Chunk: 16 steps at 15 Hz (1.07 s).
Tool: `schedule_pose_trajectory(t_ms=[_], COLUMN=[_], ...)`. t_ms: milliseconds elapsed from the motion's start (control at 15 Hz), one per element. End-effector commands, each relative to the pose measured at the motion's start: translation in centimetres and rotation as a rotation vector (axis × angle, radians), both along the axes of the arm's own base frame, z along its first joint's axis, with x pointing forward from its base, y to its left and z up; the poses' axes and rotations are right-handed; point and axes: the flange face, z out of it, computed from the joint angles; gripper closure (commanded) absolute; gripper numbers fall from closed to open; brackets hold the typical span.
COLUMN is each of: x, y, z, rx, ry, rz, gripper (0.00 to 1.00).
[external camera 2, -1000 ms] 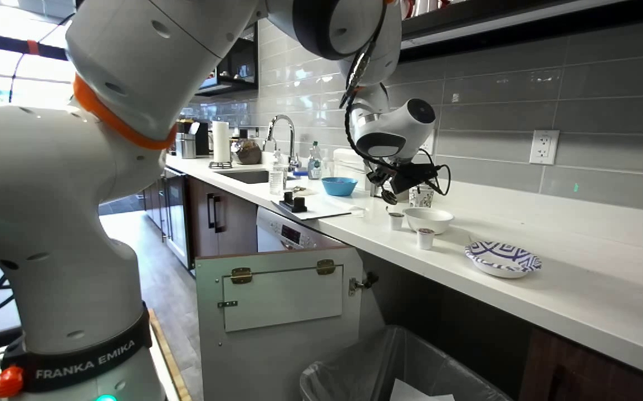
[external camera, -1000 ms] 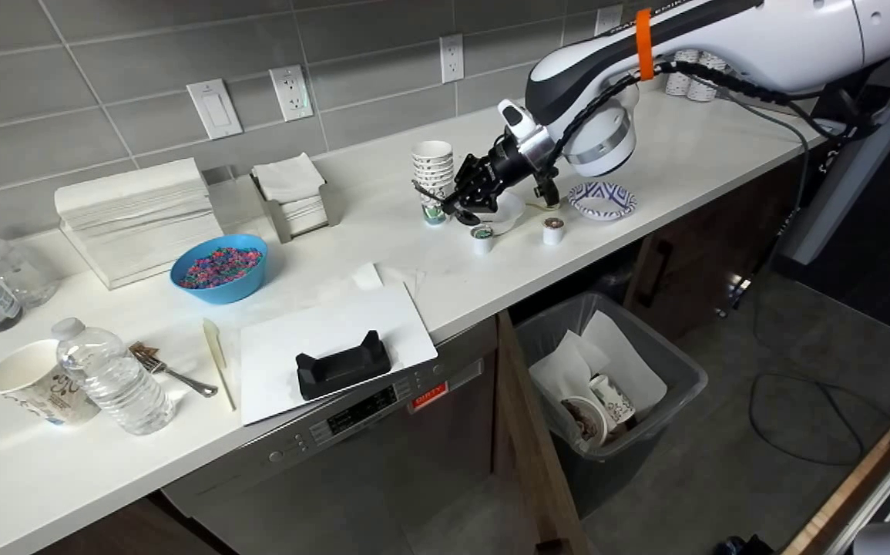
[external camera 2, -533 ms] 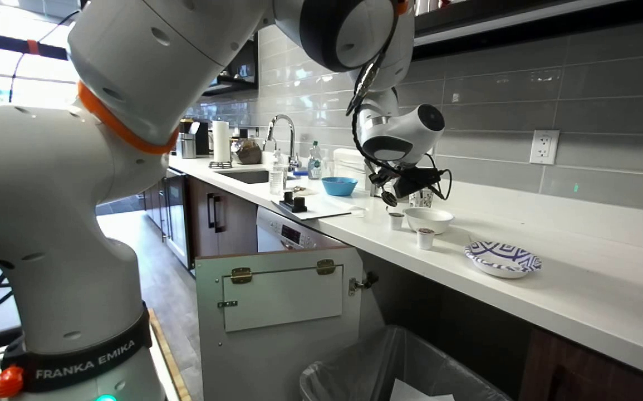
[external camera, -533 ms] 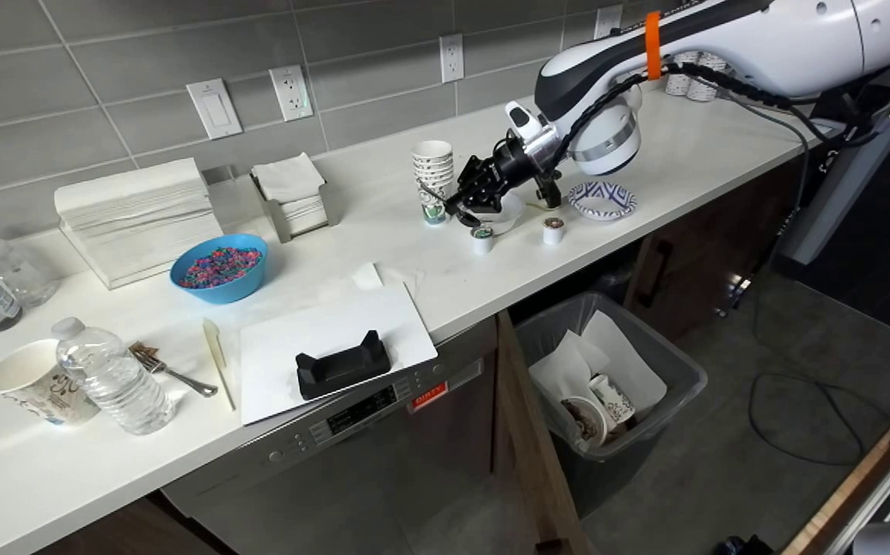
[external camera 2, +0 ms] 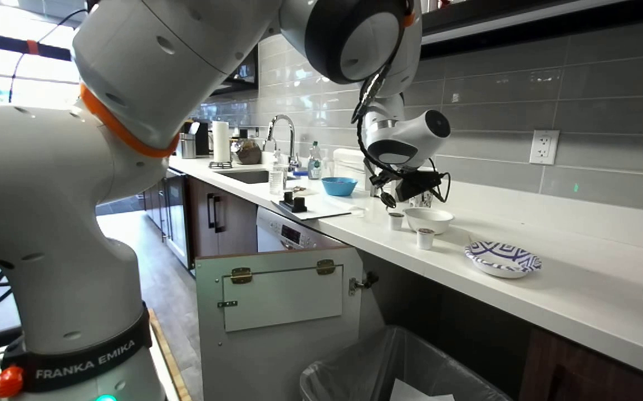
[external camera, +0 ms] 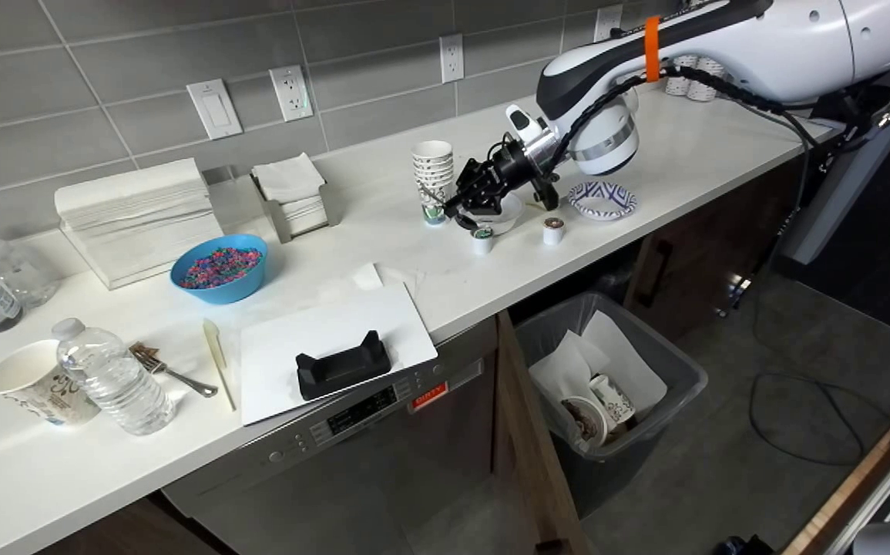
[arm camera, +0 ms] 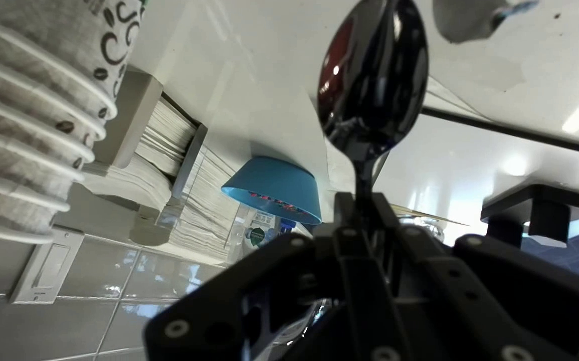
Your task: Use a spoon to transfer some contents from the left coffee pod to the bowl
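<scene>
Wrist view is the best look at the spoon (arm camera: 373, 75): dark, mirror-shiny, an oval scoop on a thin neck, with the pincer (arm camera: 363, 204) squeezed narrow on the handle. It also gets you right up on the stacked paper cups (arm camera: 23, 135), all white rims and coffee-bean print, and past them the flared blue bowl (arm camera: 281, 181) with grainy colorful bits (arm camera: 276, 201) inside, which shows mouth-down from there. For the white bowl (external camera 2: 432, 221) you need the exterior views: in both it sits on the smooth pale surface (external camera 2: 577, 289), plain and round, just beyond the left coffee pod (external camera 2: 396, 221) and right coffee pod (external camera 2: 425, 240), both little white cups. The spoon's scoop hangs right by the left pod, and I honestly can't tell whether they touch. Funny thing, in an exterior view that left coffee pod (external camera: 481, 242) looks greenish on top, while its neighbor reads brown. Over to the right there's a shallow patterned bowl (external camera 2: 502, 272), white with blue zigzags. You can make out a slim metal fork (external camera: 186, 379) at the left in an exterior view, and only in an exterior view do you get the curved chrome faucet (external camera 2: 283, 120) and fat paper towel roll (external camera 2: 221, 142), far left.
</scene>
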Motion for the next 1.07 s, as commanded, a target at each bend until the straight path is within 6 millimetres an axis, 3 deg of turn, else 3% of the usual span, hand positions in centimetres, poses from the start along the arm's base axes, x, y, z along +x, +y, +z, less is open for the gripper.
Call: schedule_pose_trajectory(t_ms=[0,1000], x=[0.72,1.38], y=[-0.41,-1.08], z=[-0.2,-1.04], rx=[0.023,0.013], ry=[-0.019,0.004], rz=[0.044,0.052], gripper=[0.98,0.98])
